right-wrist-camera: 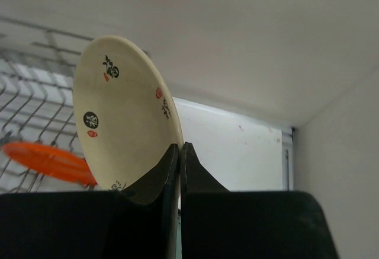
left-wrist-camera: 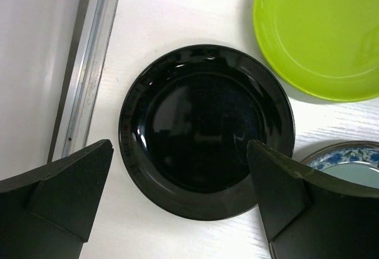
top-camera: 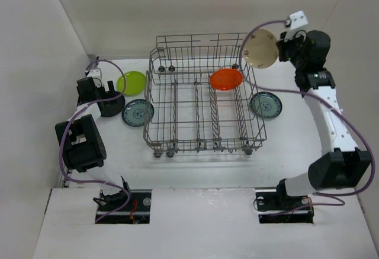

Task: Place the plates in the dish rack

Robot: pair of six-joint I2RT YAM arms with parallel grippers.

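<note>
cream plate (right-wrist-camera: 124,117) carries black characters and red stamps; orange plate (top-camera: 225,79), lime plate (left-wrist-camera: 320,28) and black plate (left-wrist-camera: 204,128) are plain.

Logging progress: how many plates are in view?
6: orange in the dish rack, cream in the right gripper, black below the left gripper, lime and teal left of the rack, second teal right of it.

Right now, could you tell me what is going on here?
The right gripper is clamped on the cream plate, holding it on edge near the far right corner of the dish rack. The orange plate is in the rack. The left gripper hangs open over the black plate. The lime plate and two teal plates lie beside the rack.
</note>
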